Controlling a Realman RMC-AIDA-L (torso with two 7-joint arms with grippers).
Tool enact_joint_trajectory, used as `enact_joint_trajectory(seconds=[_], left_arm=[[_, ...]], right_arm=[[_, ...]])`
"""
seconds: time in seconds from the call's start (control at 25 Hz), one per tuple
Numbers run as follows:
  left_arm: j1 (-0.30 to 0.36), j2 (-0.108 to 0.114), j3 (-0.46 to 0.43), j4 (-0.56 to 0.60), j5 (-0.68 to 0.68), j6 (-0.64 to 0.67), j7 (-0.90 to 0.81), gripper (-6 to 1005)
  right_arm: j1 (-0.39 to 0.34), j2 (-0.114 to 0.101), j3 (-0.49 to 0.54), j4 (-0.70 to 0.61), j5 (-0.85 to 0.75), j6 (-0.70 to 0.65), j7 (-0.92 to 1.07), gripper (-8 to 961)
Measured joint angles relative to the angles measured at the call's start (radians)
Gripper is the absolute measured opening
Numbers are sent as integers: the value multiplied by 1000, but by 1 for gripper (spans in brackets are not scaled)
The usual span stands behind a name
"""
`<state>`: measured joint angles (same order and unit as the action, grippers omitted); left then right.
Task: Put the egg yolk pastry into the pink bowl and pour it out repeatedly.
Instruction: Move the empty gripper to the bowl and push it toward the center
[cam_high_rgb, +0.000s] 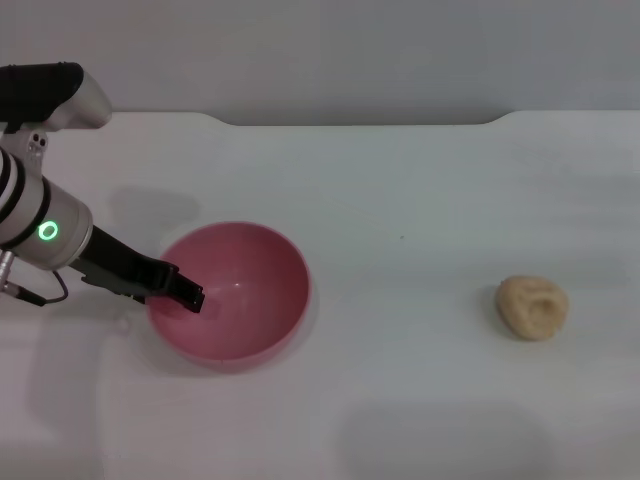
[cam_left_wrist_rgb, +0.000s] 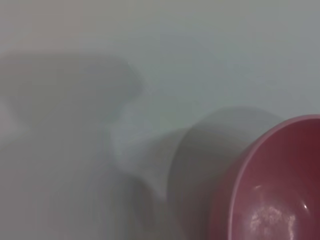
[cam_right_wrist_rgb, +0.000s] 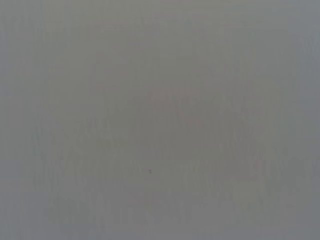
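Pink bowl (cam_high_rgb: 232, 295) sits upright on the white table (cam_high_rgb: 420, 200), with the left gripper (cam_high_rgb: 185, 292) open at its left rim, one dark finger reaching inside. Well apart to the right, the egg yolk pastry (cam_high_rgb: 533, 306) lies alone on the tabletop. No writing is readable anywhere. From the left wrist, only part of the bowl's rim shows (cam_left_wrist_rgb: 270, 185); the right gripper is out of sight.

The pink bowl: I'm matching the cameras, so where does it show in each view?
Head view: pink bowl left of centre, left gripper at its rim.
Left wrist view: bowl's rim in a corner.
Right wrist view: not in it.
Shared landmark: the white table.
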<state>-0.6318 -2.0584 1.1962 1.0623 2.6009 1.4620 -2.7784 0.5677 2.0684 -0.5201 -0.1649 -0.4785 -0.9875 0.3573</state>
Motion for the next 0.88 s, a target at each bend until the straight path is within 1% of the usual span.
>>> enact_joint_trajectory(seconds=[0.04,0.48,0.64,0.8,0.88], left_arm=[[0,0,1,0,-2,-3,2,780],[-11,-2,24,-4,-11,-7,10,368],[-9,-2,25,-5,-11,-10,10,280],[-10,-2,25,-5,-12,-10,9,193],[-10,-2,25,-5,-12,-10,10,149]], right_arm=[[0,0,0,1,0,0,0,537],[-1,1,0,4,0,0,3,539],[13,1,-13,12,-8,8,61,539],[55,1,-53,24,-15,89,119,538],[82,0,-96,26,-15,157,164,538]])
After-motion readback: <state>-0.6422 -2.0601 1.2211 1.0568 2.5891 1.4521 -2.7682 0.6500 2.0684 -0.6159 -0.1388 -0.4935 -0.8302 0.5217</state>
